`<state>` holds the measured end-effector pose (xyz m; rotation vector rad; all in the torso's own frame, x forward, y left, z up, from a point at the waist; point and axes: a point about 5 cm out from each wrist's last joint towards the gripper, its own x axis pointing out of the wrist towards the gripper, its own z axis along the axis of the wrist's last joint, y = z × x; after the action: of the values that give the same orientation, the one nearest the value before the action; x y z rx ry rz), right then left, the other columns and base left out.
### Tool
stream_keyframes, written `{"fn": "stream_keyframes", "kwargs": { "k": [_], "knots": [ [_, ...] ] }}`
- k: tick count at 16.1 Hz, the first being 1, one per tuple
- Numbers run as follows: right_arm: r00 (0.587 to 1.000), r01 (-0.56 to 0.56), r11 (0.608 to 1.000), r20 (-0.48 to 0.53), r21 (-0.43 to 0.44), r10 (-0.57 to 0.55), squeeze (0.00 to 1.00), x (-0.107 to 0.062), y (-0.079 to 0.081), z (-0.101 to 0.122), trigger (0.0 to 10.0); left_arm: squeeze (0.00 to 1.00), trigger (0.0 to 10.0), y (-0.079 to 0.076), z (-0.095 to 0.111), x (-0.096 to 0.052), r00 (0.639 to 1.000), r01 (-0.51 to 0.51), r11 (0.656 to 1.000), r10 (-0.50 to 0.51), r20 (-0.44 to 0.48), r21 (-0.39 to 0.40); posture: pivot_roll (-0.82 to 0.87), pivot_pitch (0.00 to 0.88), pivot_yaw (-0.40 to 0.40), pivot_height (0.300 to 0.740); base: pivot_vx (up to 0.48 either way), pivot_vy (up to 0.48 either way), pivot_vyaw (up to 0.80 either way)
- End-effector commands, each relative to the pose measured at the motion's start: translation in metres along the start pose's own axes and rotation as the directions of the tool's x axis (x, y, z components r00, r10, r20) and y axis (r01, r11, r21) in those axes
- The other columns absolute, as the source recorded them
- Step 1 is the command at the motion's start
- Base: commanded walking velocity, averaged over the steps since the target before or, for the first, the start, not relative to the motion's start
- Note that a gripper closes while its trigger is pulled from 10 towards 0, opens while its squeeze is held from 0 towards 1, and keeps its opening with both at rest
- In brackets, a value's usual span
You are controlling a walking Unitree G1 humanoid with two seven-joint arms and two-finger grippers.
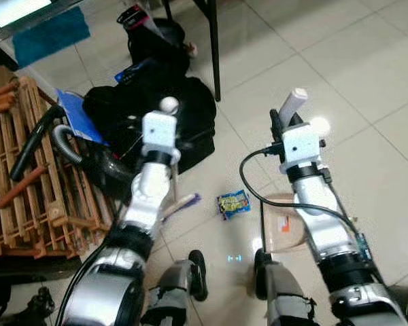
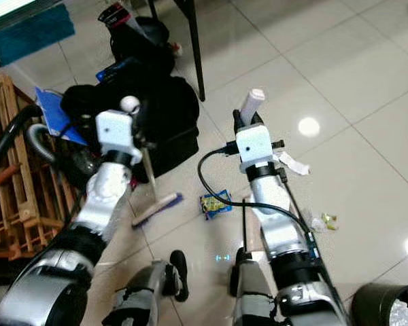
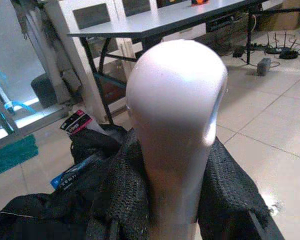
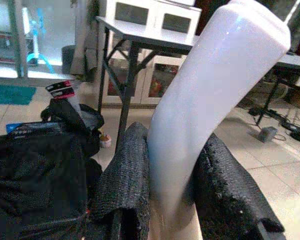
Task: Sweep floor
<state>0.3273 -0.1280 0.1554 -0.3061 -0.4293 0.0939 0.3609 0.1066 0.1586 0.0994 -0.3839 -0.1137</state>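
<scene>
We are standing over a pale tiled floor [image 1: 367, 81] with a tool in each gripper. Our left gripper [image 2: 139, 125] is clamping the round-topped white broom handle [image 3: 175, 125], its black fingers [image 3: 117, 200] pressed against both sides of it, and the thin shaft is running down to the small brush head [image 2: 156, 208], which is resting on the tiles just beside our left leg. Our right gripper [image 2: 248, 122] is gripping the white dustpan handle [image 4: 210, 100] in the same way, fingers [image 4: 125, 185] tight on either side; the tan dustpan [image 1: 285, 221] is sitting low on the floor in front of our right leg, partly hidden by the arm. A blue and yellow snack wrapper [image 2: 215, 203] is lying on the tiles between the brush head and the dustpan, near both but touching neither. Scraps of white paper [image 2: 294, 164] and a small crumpled wrapper [image 2: 324, 220] are lying to the right of our right arm. A black bag [image 1: 156, 109] is slumping ahead on the left, next to a wooden rack [image 1: 27, 183] and a vacuum hose [image 1: 61, 142].
</scene>
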Motion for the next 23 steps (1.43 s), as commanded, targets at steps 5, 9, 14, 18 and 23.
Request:
{"fn": "stream_keyframes", "kwargs": {
  "k": [5,9,14,18,23],
  "knots": [
    [0.999,0.04,0.996,-0.004,0.08,-0.04,0.0,-0.004,0.019,0.005,10.0,0.0,10.0,0.002,0.002,0.013,0.998,-0.068,0.998,0.067,-0.015,-0.011,0.07,0.429,0.185,0.74,0.0,0.0,0.0],
    [0.998,0.055,0.996,-0.002,0.076,-0.055,0.0,-0.005,0.016,0.005,10.0,0.0,10.0,0.005,0.009,0.023,0.996,-0.087,0.996,0.088,0.007,-0.015,0.08,0.404,0.181,0.74,0.0,0.0,0.0],
    [0.998,-0.066,0.986,0.026,0.156,0.063,0.0,-0.006,0.046,0.013,10.0,0.0,10.0,-0.001,0.02,0.034,0.997,-0.071,0.995,0.073,0.023,-0.074,0.1,0.391,0.178,0.74,0.0,0.0,0.0],
    [0.992,-0.129,0.974,0.009,0.189,0.13,0.0,-0.012,0.068,0.013,10.0,0.0,10.0,-0.024,0.031,0.042,0.998,0.027,0.982,-0.018,0.052,-0.187,0.09,0.375,0.185,0.74,0.0,0.0,0.0],
    [0.995,-0.041,0.987,-0.081,0.155,0.054,0.0,-0.008,0.052,-0.004,10.0,0.0,10.0,-0.053,0.042,0.036,0.974,0.206,0.935,-0.167,0.154,-0.287,0.11,0.354,0.201,0.74,0.0,0.0,0.0]
  ]
}}
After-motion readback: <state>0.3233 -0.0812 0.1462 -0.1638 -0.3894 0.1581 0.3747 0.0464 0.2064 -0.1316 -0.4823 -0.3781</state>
